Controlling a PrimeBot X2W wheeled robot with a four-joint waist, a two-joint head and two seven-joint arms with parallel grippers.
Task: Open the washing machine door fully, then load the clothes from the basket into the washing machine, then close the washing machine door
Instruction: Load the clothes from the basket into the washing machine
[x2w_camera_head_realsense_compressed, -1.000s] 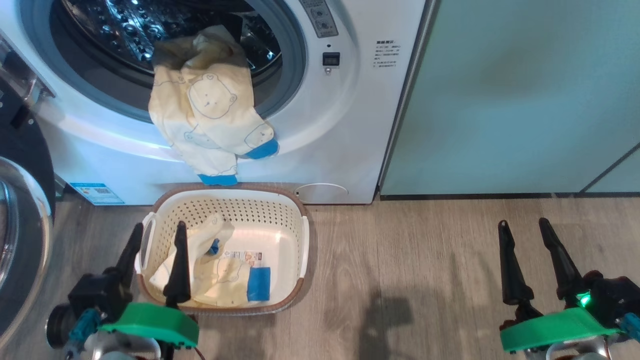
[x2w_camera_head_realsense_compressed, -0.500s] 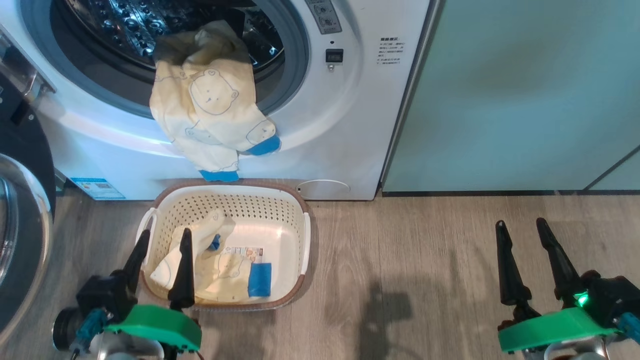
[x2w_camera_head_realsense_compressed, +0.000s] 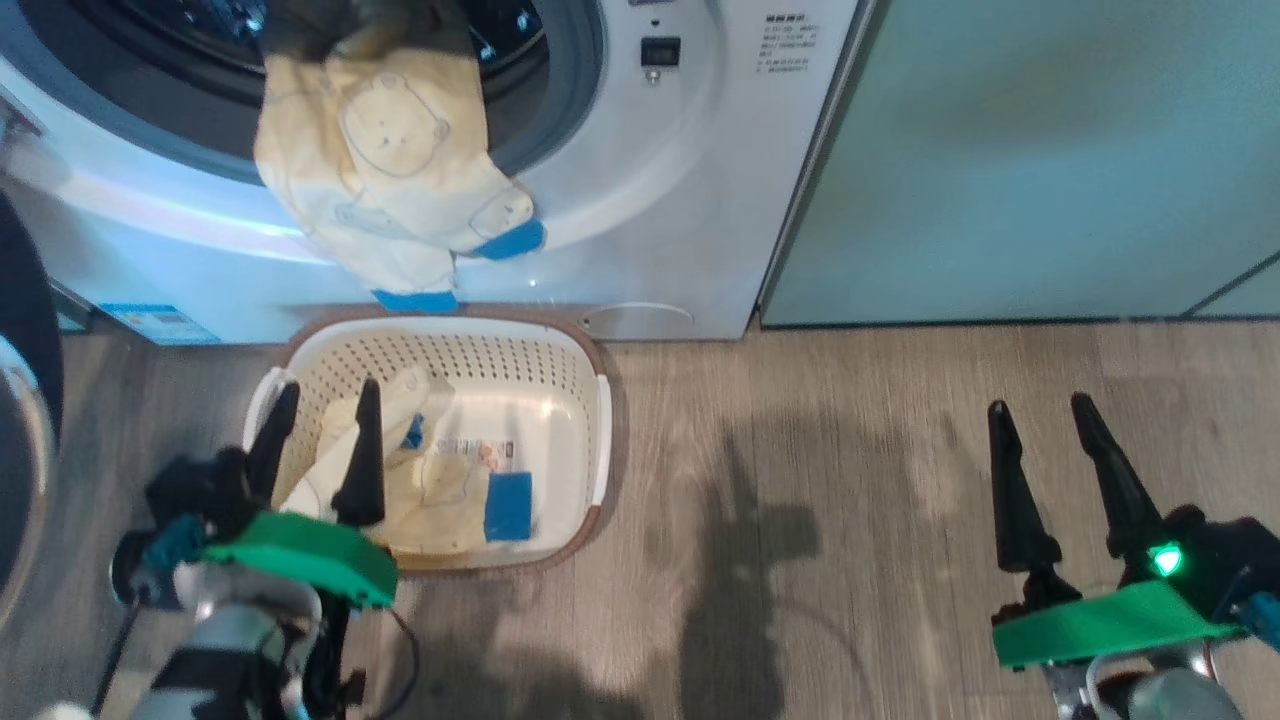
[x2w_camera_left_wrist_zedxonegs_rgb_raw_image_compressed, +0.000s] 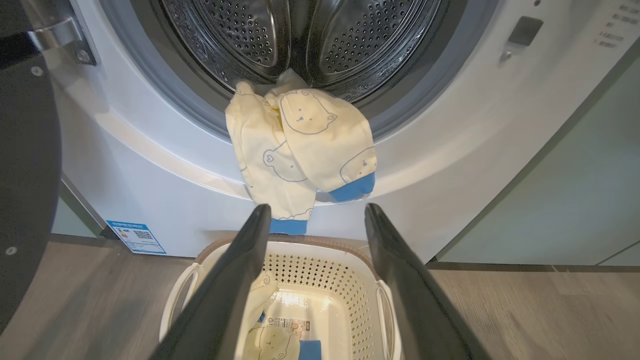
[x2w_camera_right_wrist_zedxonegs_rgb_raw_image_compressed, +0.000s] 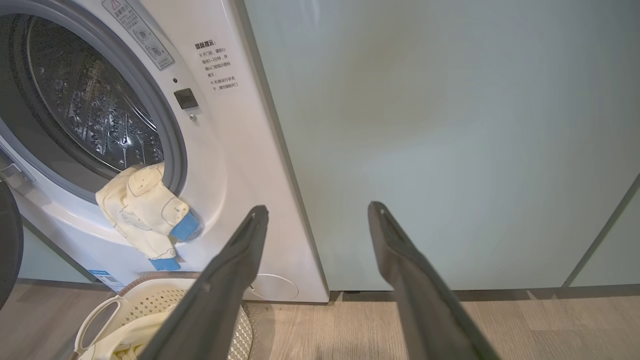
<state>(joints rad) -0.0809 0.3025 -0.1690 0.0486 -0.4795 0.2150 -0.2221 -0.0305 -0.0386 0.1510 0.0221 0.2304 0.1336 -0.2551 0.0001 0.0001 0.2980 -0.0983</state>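
my left gripper (x2w_camera_head_realsense_compressed: 327, 392) hung with its two dark fingers spread wide and empty over the near left part of the cream perforated plastic basket (x2w_camera_head_realsense_compressed: 500, 358). the basket stood on the grey wood floor (x2w_camera_head_realsense_compressed: 800, 450), just in front of the white front-loading washing machine (x2w_camera_head_realsense_compressed: 650, 200). my right gripper (x2w_camera_head_realsense_compressed: 1038, 405) was just as wide and empty, well off to the right before the pale green cabinet (x2w_camera_head_realsense_compressed: 1050, 150). the glossy black round door (x2w_camera_left_wrist_zedxonegs_rgb_raw_image_compressed: 25, 175) stood swung out at the left.

one pale yellow bear-print garment with blue cuffs (x2w_camera_head_realsense_compressed: 380, 170) draped out of the drum mouth over the grey gasket (x2w_camera_head_realsense_compressed: 580, 60). the other pale yellow clothes (x2w_camera_head_realsense_compressed: 440, 495) lay crumpled in the basket's left half, with a bright blue patch (x2w_camera_head_realsense_compressed: 508, 505) beside them. i judged them soft, light and limp. they would sag and trail, so a pinch on a bunched fold in the middle of the heap seemed better than one on a cuff.

a printed label (x2w_camera_head_realsense_compressed: 475, 452) on the basket floor, a blue sticker with a square code (x2w_camera_left_wrist_zedxonegs_rgb_raw_image_compressed: 136, 237) at the machine's lower left and a block of small print (x2w_camera_right_wrist_zedxonegs_rgb_raw_image_compressed: 217, 67) right of the opening were all too small to read.
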